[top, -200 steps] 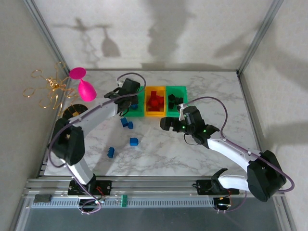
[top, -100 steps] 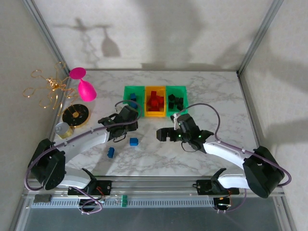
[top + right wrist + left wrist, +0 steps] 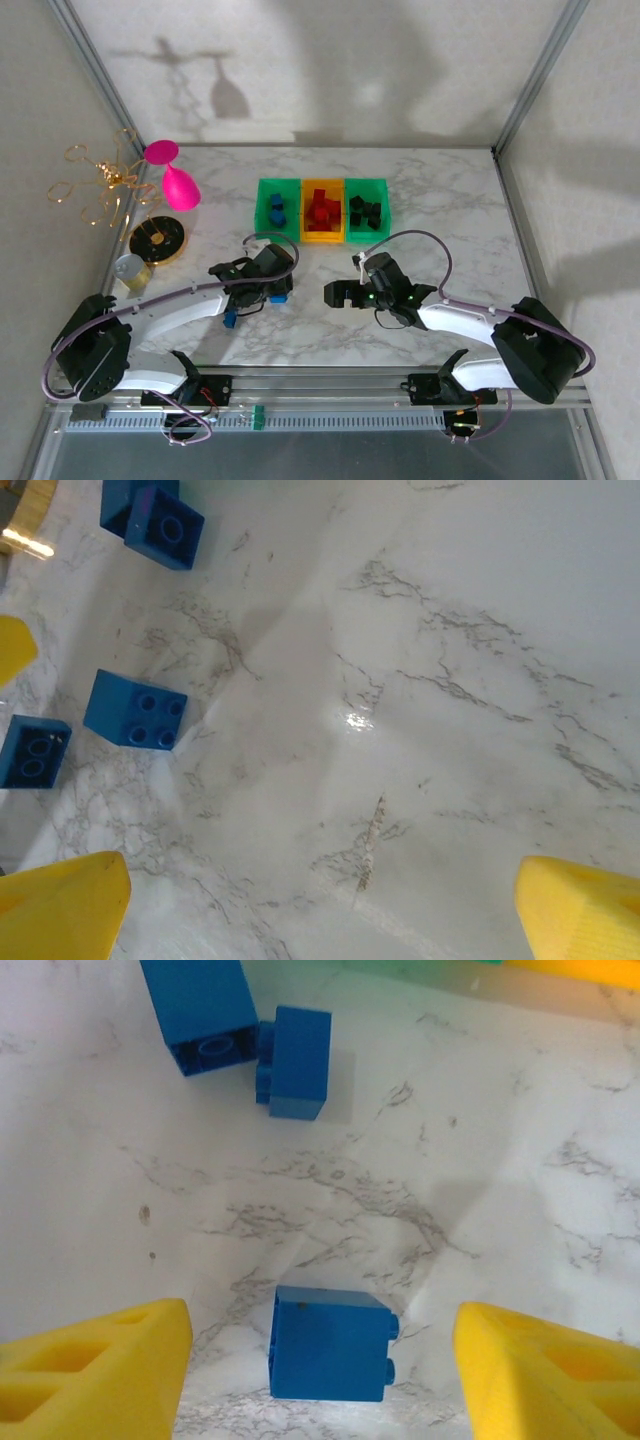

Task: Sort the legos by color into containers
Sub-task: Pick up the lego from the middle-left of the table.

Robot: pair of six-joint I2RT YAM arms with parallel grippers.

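Three joined containers stand at the back: the left green one (image 3: 277, 208) holds blue legos, the orange one (image 3: 322, 210) red ones, the right green one (image 3: 366, 210) black ones. My left gripper (image 3: 320, 1385) is open and low over the marble. A blue lego (image 3: 330, 1345) lies on the table between its yellow fingers (image 3: 100, 1370), untouched. Two more blue legos (image 3: 297, 1060) lie just beyond it. Another blue lego (image 3: 230, 319) lies nearer the front. My right gripper (image 3: 320, 910) stands open over bare marble, with blue legos (image 3: 135, 710) off to its left.
A gold-and-black dish (image 3: 158, 240), a silver can (image 3: 131, 270), a pink glass (image 3: 176, 182) and a gold wire ornament (image 3: 100, 185) crowd the table's left edge. The two grippers (image 3: 280, 290) (image 3: 338, 294) face each other mid-table, close together.
My left arm has drawn back from the left green container toward the front and come down over a blue lego, its jaws widening. The right arm has slid nearer and leftward, staying open.
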